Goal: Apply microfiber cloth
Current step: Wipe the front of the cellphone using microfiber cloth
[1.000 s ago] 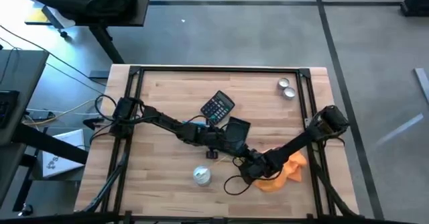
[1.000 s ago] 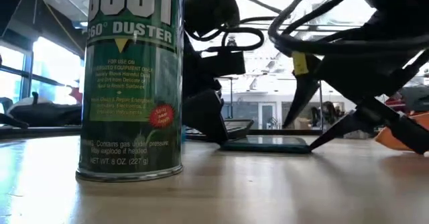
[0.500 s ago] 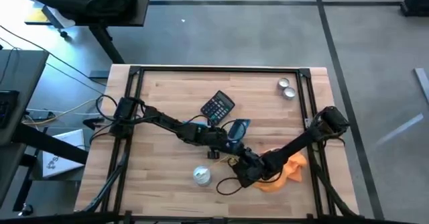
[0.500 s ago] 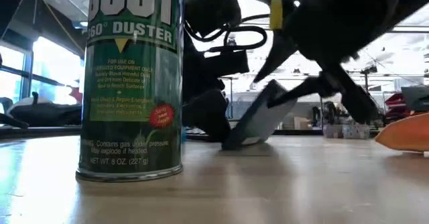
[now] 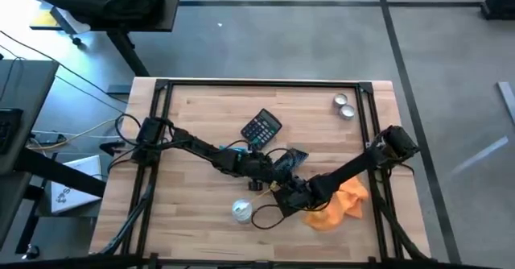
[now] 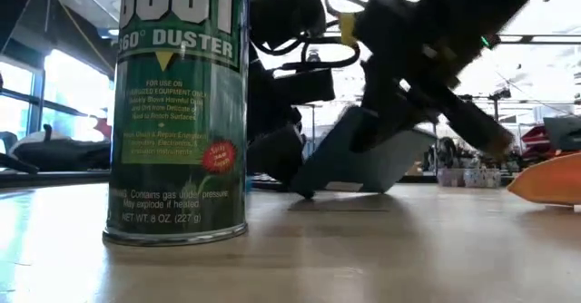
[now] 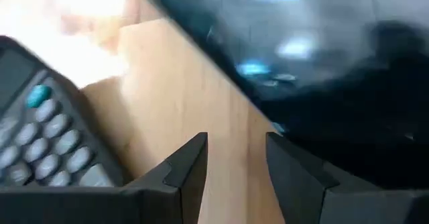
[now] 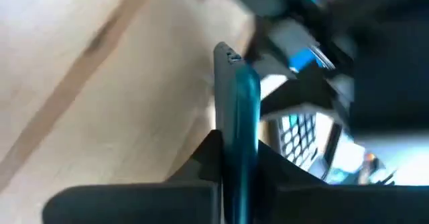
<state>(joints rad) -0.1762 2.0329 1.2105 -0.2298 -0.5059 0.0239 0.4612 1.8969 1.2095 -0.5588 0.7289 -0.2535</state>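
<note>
The table (image 5: pixel 201 116) is a pale butcher-block top of glued wooden strips, framed by dark rails. Two dark arms meet over its middle.

The cloth (image 5: pixel 338 206) lies on the wood near the table's right front, beside the right arm. It is bright orange, soft and crumpled, with a ragged, irregular outline, and bigger than the calculator. In the low view only its orange edge (image 6: pixel 549 178) shows at the far right, resting on the table.

The right gripper (image 5: pixel 288 190) reaches toward the table's middle. Its fingers (image 8: pixel 201 160) pinch the edge of a thin, flat, dark device (image 5: pixel 291 159) with a teal rim (image 8: pixel 236 117). The low view shows the device (image 6: pixel 349 158) tilted, one edge on the wood and the other lifted.

The left gripper (image 5: pixel 259 168) sits just beside the device, between it and the calculator. Its fingers (image 7: pixel 190 167) are spread apart with bare wood between them, gripping nothing.

The calculator (image 5: pixel 261 128) is black and rectangular with rows of pale round keys, lying flat behind the grippers.

A green spray can (image 6: pixel 177 108) marked as a duster stands upright near the table's front, its metal top (image 5: pixel 242 211) round in the high view.

Two small round tins (image 5: pixel 345 105) sit side by side near the right rear corner; I cannot tell what is in them.
</note>
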